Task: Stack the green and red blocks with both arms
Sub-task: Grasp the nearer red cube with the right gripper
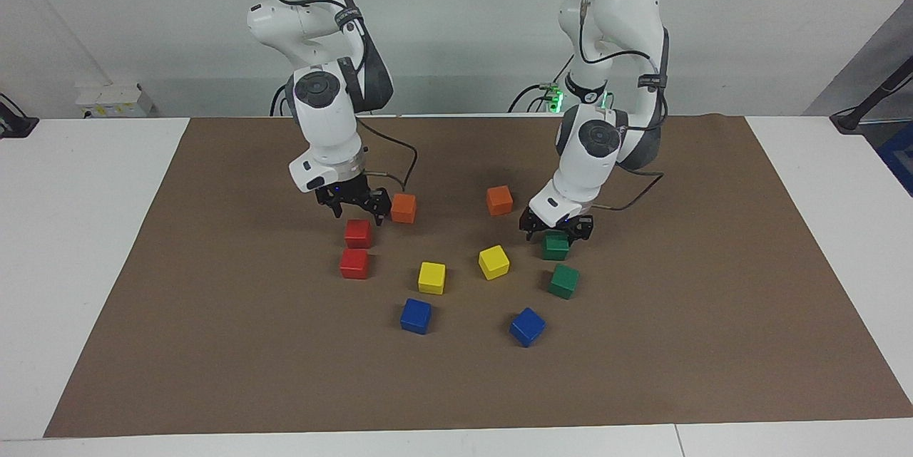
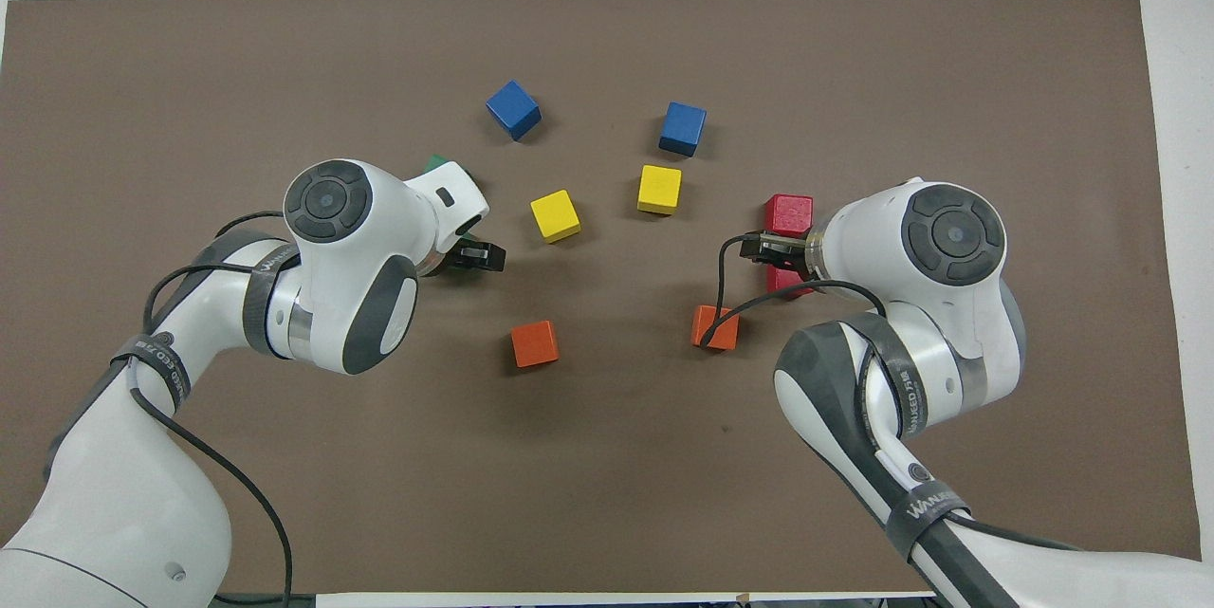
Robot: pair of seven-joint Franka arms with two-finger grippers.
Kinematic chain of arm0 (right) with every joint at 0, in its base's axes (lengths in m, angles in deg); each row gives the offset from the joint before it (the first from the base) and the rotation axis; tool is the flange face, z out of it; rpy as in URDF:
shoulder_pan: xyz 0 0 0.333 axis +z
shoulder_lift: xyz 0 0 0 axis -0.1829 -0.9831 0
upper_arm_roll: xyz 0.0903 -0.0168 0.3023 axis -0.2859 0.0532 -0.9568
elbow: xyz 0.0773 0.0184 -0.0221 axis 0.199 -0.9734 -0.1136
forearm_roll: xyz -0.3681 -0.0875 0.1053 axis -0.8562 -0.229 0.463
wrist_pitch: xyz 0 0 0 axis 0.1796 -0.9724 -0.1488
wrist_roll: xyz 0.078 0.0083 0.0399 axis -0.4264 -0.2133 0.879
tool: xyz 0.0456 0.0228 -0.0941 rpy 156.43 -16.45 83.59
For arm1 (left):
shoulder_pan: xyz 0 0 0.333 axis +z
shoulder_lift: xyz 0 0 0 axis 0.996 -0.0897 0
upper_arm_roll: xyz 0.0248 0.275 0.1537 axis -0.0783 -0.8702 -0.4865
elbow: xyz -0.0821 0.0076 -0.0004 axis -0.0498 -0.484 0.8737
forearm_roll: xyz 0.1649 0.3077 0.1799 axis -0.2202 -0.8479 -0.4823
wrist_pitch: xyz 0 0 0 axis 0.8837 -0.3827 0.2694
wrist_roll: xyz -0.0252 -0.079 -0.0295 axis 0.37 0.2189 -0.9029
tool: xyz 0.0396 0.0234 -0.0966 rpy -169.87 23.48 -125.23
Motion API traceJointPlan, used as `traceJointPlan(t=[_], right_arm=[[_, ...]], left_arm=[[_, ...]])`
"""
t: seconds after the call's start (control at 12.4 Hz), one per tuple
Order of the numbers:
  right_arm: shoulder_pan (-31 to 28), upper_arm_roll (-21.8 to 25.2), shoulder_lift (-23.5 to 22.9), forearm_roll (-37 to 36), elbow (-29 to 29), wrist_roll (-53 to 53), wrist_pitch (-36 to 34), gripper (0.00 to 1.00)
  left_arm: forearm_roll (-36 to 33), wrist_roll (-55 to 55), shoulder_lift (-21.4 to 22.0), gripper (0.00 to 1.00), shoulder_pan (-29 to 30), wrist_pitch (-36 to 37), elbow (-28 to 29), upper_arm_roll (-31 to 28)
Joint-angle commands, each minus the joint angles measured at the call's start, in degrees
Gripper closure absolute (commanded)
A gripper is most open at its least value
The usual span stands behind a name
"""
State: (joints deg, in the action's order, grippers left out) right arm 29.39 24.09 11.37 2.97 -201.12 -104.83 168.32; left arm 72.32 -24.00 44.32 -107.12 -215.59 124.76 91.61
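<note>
While I monitor, left gripper (image 1: 557,232) astride nearer dark green matte cube (image 1: 554,247), jaw state unclear, right gripper (image 1: 354,210) spread above nearer bright red matte cube (image 1: 357,233).

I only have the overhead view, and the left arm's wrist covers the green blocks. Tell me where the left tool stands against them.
Observer: From the facing view, the left tool is down at the top of the green block nearer the robots, which sits on the mat.
Operator: Now give me the second green block.
Observer: The second green block lies flat on the mat, farther from the robots and apart from the first. Nothing touches it.
Operator: Report the right tool's height.
Observer: The right tool hangs open over the nearer red block, its tips well above the block's top and not down around its sides.
</note>
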Motion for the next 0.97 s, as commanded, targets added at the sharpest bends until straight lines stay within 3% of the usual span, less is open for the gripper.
traceJointPlan(t=[0.0,0.24,0.32,0.4,0.89], right_arm=[[-0.75,-0.05,-0.26,0.56,-1.89,2.67,2.03,0.0],[-0.84,-0.05,-0.87,0.56,-2.06,6.44,3.86,0.0],[-0.84,-0.05,-0.97,0.56,-3.11,6.62,5.44,0.0],[-0.84,-0.05,-1.23,0.56,-3.81,6.54,6.59,0.0],[-0.84,-0.05,-1.58,0.56,-6.72,6.45,9.49,0.0]], left_arm=[[1.27,0.48,0.31,0.29,-1.12,-1.82,1.25,-0.74],[1.27,0.39,0.31,0.72,-1.12,-2.44,1.69,-0.74],[1.27,0.3,0.31,0.93,-1.12,-2.44,1.69,-0.74],[1.27,0.3,0.31,1.0,-1.03,-2.44,1.69,-0.74],[1.27,0.39,2.23,1.0,-0.07,3.07,-0.76,-1.17]])
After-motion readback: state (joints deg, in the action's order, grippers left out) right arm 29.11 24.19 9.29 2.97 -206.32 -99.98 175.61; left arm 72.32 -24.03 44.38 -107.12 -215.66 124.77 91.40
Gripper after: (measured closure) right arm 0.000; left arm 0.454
